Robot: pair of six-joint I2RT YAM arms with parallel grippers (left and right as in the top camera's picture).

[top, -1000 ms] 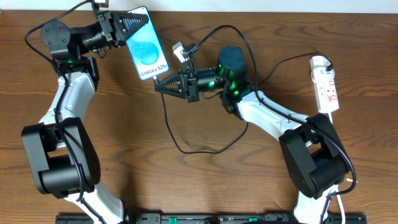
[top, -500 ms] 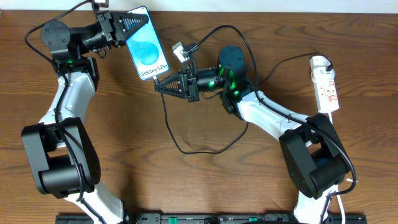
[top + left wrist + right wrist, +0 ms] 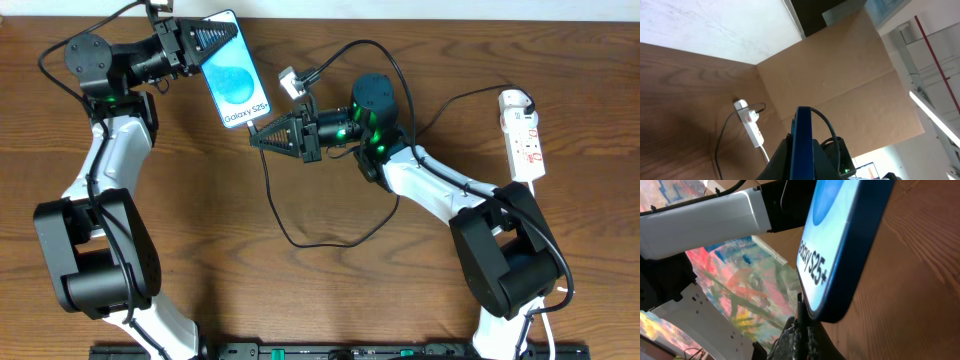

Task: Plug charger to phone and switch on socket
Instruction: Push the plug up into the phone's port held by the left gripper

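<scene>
The phone point(image 3: 233, 80), blue screen with "Galaxy S25+" text, is held tilted at the back left by my left gripper point(image 3: 205, 45), shut on its upper end. It shows edge-on in the left wrist view point(image 3: 802, 145) and close up in the right wrist view point(image 3: 840, 245). My right gripper point(image 3: 262, 137) is shut on the charger plug point(image 3: 801, 311), its tip right at the phone's lower end. The thin black charger cable point(image 3: 290, 235) loops over the table. The white socket point(image 3: 523, 135) lies at the far right, also in the left wrist view point(image 3: 751, 128).
A white camera point(image 3: 289, 82) with a black cable sits on the right gripper. The wooden table point(image 3: 300, 300) extends toward the front. A cardboard wall point(image 3: 840, 85) stands at the right side of the table. The socket's white cord point(image 3: 535, 190) runs down past the right arm's base.
</scene>
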